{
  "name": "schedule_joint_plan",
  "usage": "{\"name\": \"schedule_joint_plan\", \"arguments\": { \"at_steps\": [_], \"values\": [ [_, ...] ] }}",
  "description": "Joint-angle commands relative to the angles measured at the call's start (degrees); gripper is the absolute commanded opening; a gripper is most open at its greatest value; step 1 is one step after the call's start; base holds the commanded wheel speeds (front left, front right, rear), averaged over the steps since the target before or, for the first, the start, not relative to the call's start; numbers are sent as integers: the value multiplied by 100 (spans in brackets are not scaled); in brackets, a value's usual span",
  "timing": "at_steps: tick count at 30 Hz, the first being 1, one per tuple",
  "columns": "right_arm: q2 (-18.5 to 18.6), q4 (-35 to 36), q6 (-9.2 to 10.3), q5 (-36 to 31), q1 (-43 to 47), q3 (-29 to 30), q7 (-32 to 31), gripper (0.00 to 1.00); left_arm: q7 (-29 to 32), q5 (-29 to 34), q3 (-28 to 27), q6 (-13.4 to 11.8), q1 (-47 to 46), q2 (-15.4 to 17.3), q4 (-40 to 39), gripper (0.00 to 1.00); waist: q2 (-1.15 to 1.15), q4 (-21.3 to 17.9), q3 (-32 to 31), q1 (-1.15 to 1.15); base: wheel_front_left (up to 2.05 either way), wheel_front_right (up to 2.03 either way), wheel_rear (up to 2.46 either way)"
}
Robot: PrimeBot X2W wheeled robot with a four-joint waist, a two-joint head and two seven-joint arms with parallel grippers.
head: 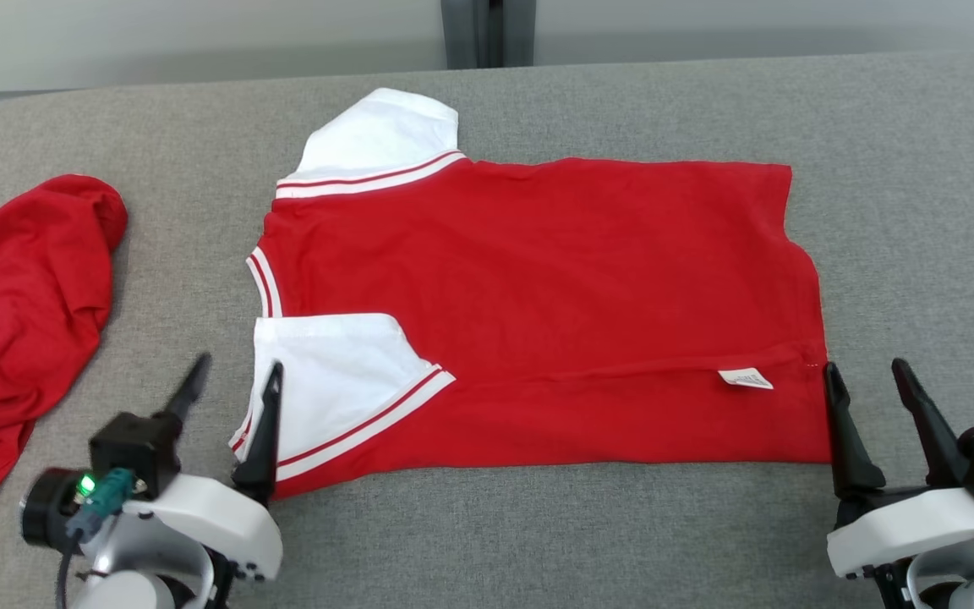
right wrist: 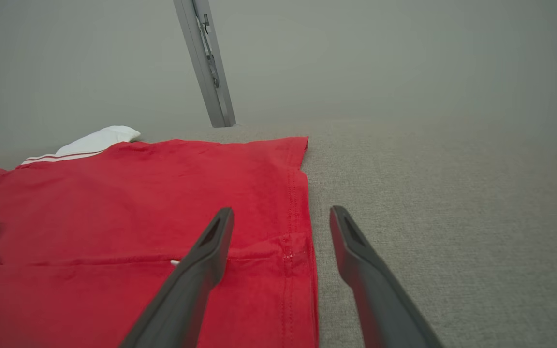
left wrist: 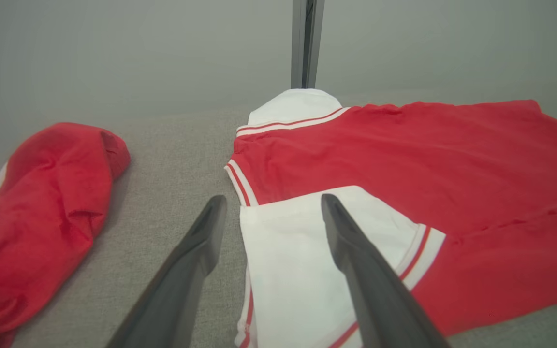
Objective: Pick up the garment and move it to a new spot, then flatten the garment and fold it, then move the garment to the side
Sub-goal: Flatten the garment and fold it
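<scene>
Head view: red shirt (head: 538, 279) flat at mid-desk (head: 538, 541), near white sleeve (head: 326, 381) folded onto the body. Left jaws released, straddling that sleeve's edge. Right jaws released, just beside the hem corner. Best to pinch both near corners low and together, keeping the fold straight.

Left wrist view: crumpled red garment (left wrist: 41, 217) well apart, on grey woven covering (left wrist: 172, 159).

Right wrist view: side hem (right wrist: 300, 217) between the fingers (right wrist: 201, 270); plain pale wall (right wrist: 404, 58) and grey post (right wrist: 206, 67) behind.
</scene>
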State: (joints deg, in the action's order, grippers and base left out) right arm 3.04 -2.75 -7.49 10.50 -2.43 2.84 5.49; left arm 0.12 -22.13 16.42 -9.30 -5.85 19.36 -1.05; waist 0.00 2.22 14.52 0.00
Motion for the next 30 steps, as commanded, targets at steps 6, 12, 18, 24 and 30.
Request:
{"name": "schedule_joint_plan", "arguments": {
  "at_steps": [6,12,18,24,30],
  "values": [
    [11,-569,-1,58,-77,88,-3,100,185,-250,124,201,203,17,352,100,0,49,169,0,0,0,0],
    [9,-1048,-1,174,-229,46,-48,100,346,-472,166,378,200,15,627,100,0,79,305,0,0,0,0],
    [3,-1441,-1,280,-378,-57,-163,100,530,-723,178,498,74,-70,982,100,0,67,385,0,0,0,0],
    [-8,-1607,-1,515,-458,-82,-199,0,746,-967,256,702,49,-118,1212,0,0,39,399,0,0,0,0],
    [-2,-1403,-1,817,-395,-114,-221,0,761,-1093,147,762,71,20,1104,0,0,45,351,0,0,0,0]
  ]
}}
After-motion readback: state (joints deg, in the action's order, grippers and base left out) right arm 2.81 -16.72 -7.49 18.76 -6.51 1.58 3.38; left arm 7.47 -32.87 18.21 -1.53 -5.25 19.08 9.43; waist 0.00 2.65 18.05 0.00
